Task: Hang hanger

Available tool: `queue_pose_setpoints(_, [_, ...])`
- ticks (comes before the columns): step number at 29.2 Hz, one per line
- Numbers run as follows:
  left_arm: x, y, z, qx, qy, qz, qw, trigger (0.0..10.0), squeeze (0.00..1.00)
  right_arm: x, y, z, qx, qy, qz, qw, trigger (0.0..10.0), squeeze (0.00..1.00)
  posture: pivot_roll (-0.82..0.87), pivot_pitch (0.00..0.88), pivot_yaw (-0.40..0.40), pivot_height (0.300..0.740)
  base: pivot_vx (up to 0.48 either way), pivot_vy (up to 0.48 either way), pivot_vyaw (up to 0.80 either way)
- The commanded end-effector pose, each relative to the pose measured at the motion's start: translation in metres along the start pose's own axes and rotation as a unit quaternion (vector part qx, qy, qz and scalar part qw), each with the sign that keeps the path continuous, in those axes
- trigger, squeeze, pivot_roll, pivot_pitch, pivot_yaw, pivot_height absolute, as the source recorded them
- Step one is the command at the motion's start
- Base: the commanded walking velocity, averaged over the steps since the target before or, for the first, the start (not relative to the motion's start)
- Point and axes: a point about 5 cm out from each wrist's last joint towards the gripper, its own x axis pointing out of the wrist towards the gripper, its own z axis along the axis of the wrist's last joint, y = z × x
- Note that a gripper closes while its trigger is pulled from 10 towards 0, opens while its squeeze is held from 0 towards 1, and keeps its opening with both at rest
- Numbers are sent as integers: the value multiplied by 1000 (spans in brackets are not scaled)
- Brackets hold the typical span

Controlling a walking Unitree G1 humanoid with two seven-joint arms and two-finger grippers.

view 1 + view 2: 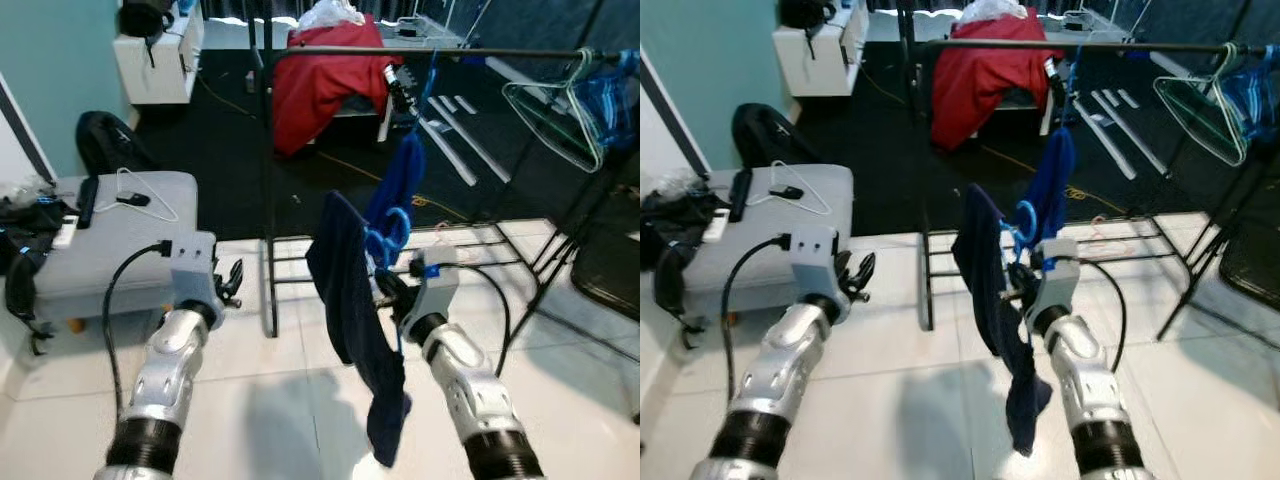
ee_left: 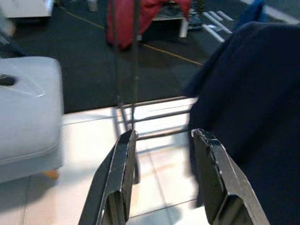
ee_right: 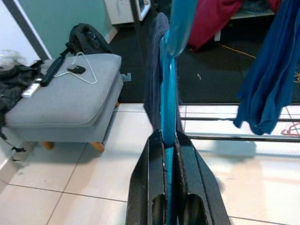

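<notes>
Right gripper (image 1: 385, 285): raised in front of the clothes rack, fingers clamped tight on a blue hanger; in the right wrist view the hanger's bar runs up from between the two closed fingers (image 3: 150, 173)
Blue hanger (image 3: 168, 101): held in the right gripper, below the rack's top rail and not hooked on it; its hook (image 1: 392, 228) curls up just above the gripper
Navy garment (image 1: 352, 320): draped on the blue hanger, hanging down past the right forearm towards the white tiled floor (image 1: 270, 390)
Left gripper (image 2: 164, 180): fingers spread apart and holding nothing, raised beside the navy garment, pointing towards the rack's lower bars
Clothes rack (image 1: 420, 50): black frame, top rail across the upper scene; a blue cloth (image 1: 400, 175) hangs from the rail above the right gripper
Green hanger (image 1: 555, 120): on the rail towards the robot's right, next to a bunch of blue hangers
Grey ottoman (image 1: 110, 240): to the robot's left, with a white wire hanger (image 1: 150, 195) and a black remote (image 1: 88, 200) lying on top
Red cloth (image 1: 320, 80): draped over furniture behind the rack
</notes>
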Motion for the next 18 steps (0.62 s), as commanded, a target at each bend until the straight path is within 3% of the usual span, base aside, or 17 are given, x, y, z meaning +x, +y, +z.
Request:
queue_pose_setpoints(1, [-1,-2,-3,0,5,-5,1000,10000,0,2,0,8,4,-19,-3,1000,10000,0,-68,80,-35,740,412,0,-800])
queue_pose_setpoints(6, [1,-4,-2,0,5,-9,1000,10000,0,2,-5,8,3,-15,-17,1000,10000,0,-71,80,-32,740,400,0,-739])
queue_pose_setpoints(18, [2,-6,-2,0,5,-15,1000,10000,0,2,-4,10,-4,-21,-12,1000,10000,0,-69,79,-32,740,401,0,0])
